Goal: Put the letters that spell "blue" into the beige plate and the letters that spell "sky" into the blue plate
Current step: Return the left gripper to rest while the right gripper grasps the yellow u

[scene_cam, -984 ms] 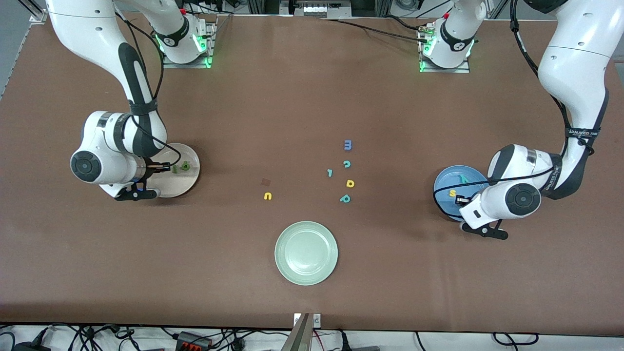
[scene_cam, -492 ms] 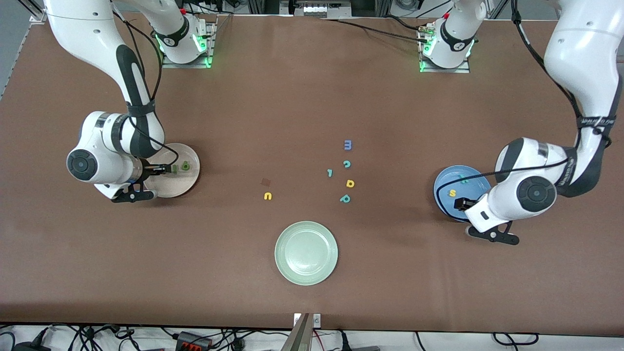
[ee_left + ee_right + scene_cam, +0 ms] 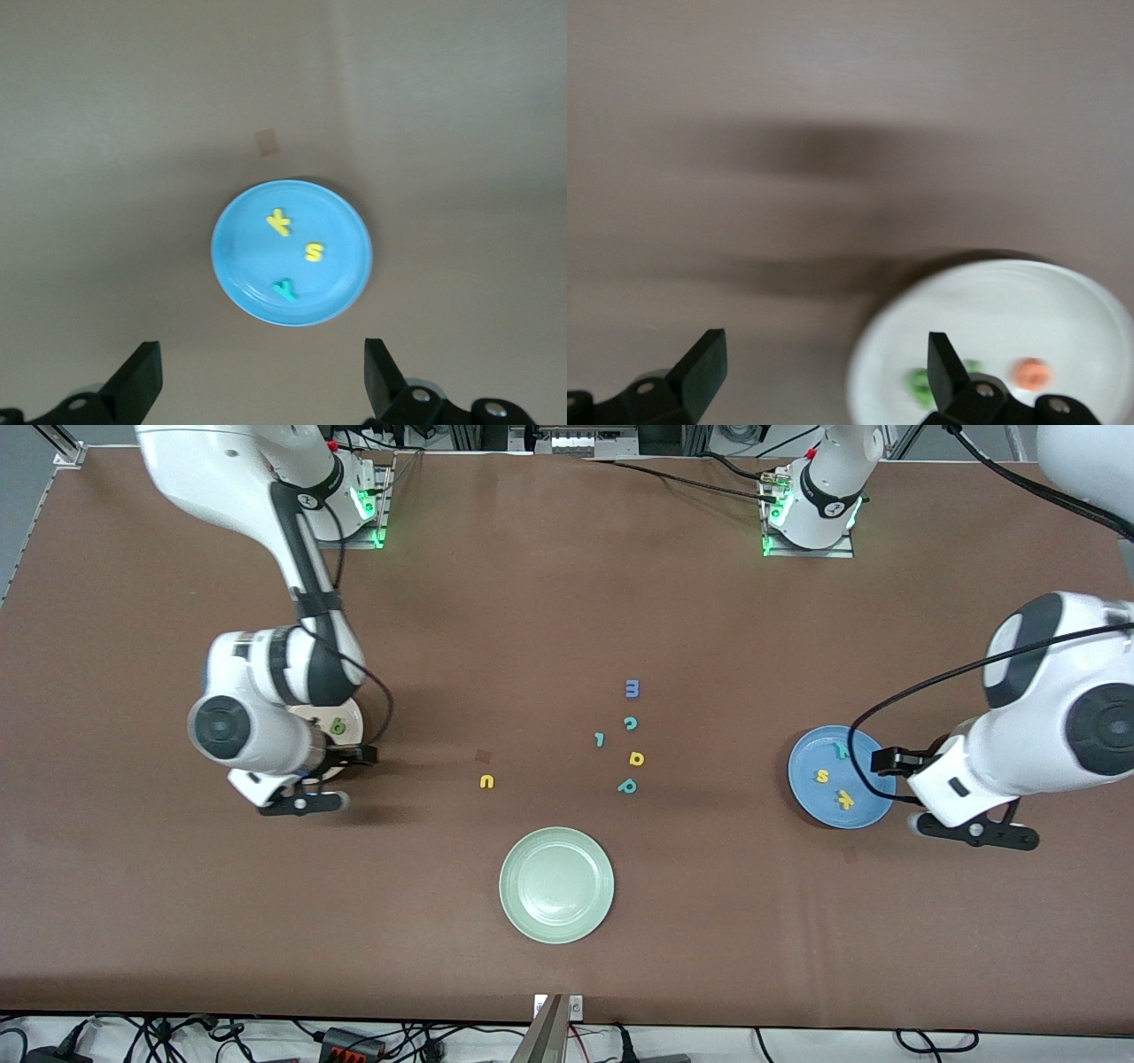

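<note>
Left gripper (image 3: 257,385): jaws wide and empty, risen over the edge of the blue plate (image 3: 808,788) at the left arm's end.
Blue plate's load: yellow "s" (image 3: 822,776), yellow "k" (image 3: 845,799) and teal "y" (image 3: 842,751) all inside; "sky" looks complete, the "k" newly dropped since a second ago.
Right gripper (image 3: 819,381): jaws apart, empty, lifted over the rim of the beige plate (image 3: 353,717).
Beige plate's load: green "b" (image 3: 337,727) and orange "e" (image 3: 1030,373) visible inside; the dark green "l" is hidden.
Still out: yellow "u" (image 3: 485,781) on the table, mid-table.
Since the earlier frame: both arms have pulled up and away from their plates.
</note>
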Controlling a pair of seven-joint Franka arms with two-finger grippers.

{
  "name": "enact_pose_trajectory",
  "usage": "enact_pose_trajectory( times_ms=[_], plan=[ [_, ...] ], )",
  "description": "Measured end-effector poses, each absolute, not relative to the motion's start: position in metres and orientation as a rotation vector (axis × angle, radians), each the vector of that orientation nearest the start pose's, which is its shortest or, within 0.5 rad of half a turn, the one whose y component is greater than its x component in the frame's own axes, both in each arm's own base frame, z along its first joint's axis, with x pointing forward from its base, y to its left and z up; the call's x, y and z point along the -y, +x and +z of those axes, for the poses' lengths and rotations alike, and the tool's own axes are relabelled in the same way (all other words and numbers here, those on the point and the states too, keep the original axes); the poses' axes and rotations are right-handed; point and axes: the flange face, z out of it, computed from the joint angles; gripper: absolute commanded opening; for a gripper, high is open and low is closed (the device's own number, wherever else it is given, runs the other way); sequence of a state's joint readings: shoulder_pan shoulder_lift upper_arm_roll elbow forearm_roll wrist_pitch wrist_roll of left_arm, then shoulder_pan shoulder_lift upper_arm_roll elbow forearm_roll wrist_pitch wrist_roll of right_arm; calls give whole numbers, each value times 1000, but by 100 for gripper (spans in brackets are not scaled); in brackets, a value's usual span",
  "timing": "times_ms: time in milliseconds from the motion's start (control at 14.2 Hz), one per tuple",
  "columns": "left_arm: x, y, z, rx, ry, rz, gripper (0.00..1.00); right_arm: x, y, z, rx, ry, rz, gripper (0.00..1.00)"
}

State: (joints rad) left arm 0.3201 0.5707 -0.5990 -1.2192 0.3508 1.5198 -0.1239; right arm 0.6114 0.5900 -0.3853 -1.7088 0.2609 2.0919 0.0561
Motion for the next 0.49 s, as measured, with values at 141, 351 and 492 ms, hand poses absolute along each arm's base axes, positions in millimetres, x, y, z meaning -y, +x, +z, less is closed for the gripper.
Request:
enact_pose_trajectory(
  times_ms=[141,351,492],
  plan=[
    [46,677,499,-170,-3103,233,100,-224,628,241,44,-3128,242,100],
    [22,655,541,-156,-3159,207,100,-279,626,224,-61,-3118,227,100],
    [17,637,557,-132,-3148,172,100,-305,624,219,-63,-3126,202,100]
  ],
)
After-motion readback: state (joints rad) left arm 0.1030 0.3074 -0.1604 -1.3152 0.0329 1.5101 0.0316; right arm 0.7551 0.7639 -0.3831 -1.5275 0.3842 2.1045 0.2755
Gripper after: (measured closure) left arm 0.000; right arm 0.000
